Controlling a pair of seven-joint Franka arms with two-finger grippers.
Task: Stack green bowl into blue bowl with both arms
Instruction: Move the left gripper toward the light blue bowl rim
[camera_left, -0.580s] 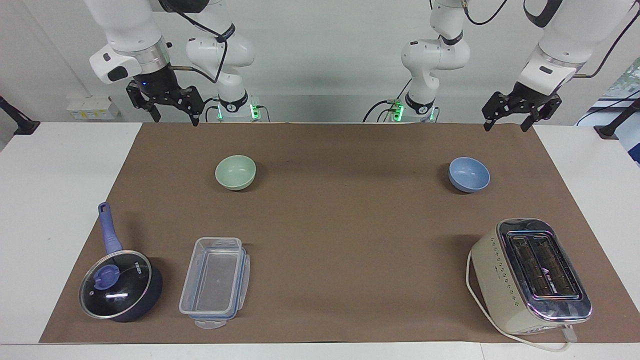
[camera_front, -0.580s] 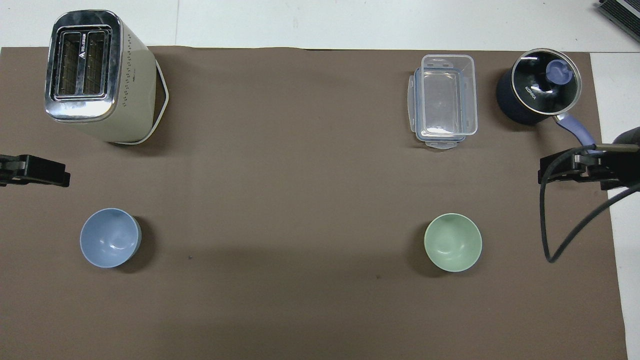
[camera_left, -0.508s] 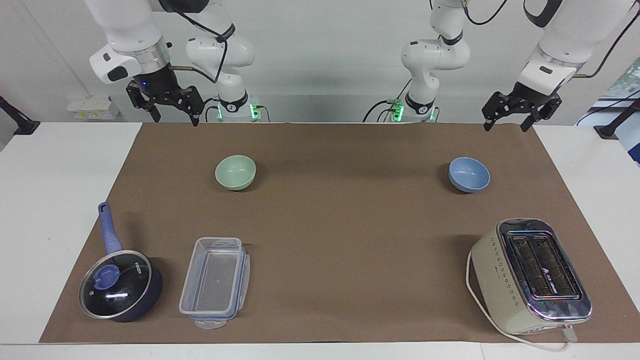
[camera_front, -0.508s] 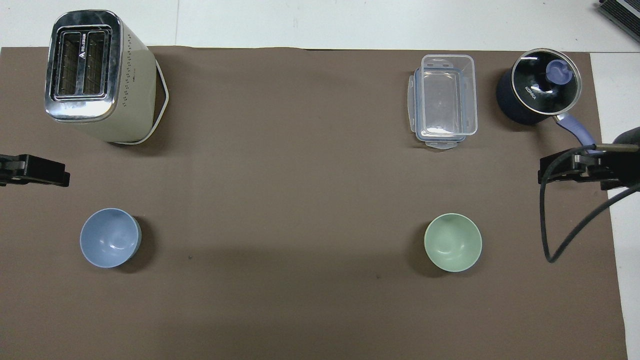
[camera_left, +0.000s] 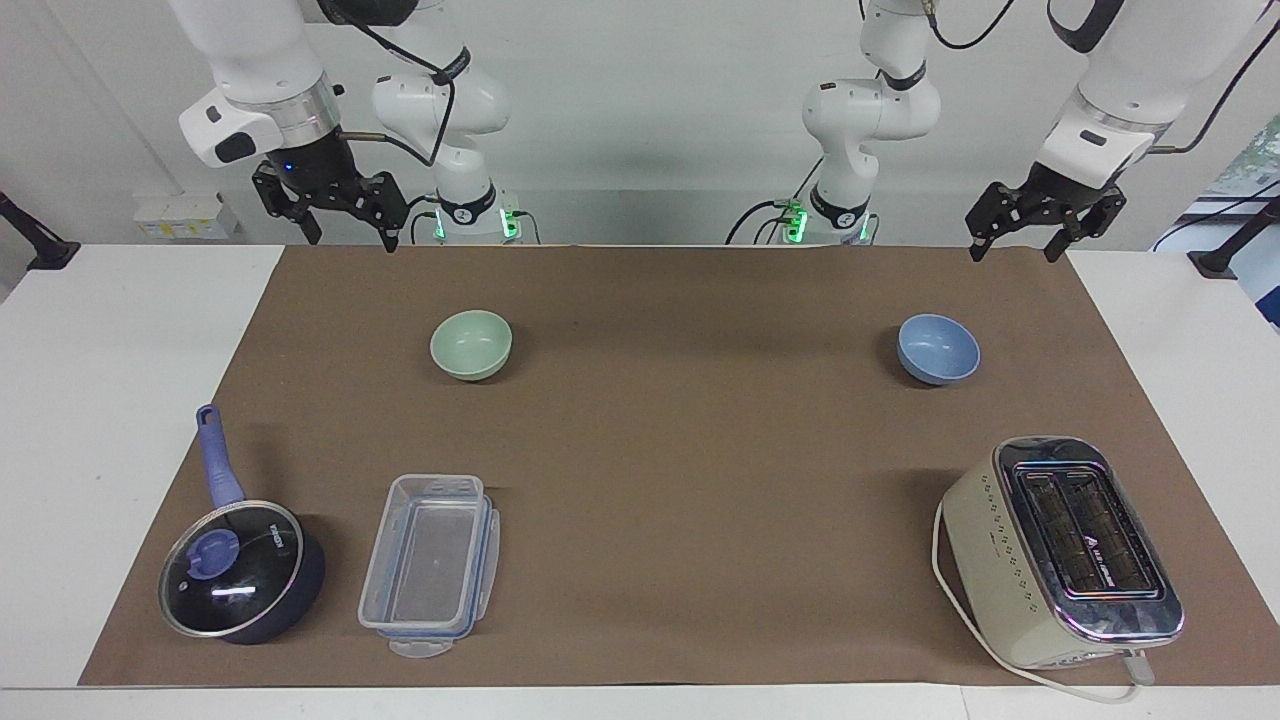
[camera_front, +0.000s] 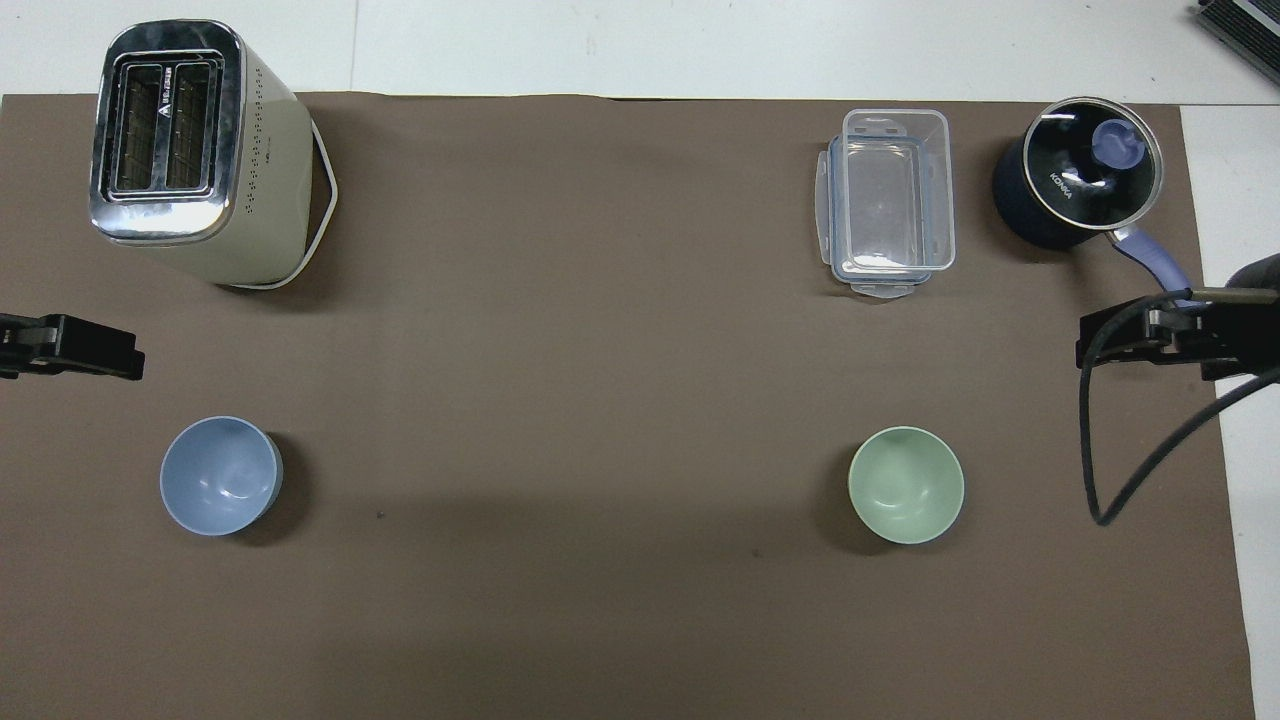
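- Green bowl (camera_left: 471, 345) sits upright on the brown mat (camera_left: 680, 450) toward the right arm's end, well apart from the blue bowl (camera_left: 938, 349) toward the left arm's end, both about equally near the robots.
- Right gripper (camera_left: 350, 240) hangs spread and empty over the mat's right side; the green bowl lies nearer the robots.
- Left gripper (camera_left: 1011, 252), likewise spread and empty, hangs similarly by the blue bowl.
- Each arm looks nearest to its own bowl.
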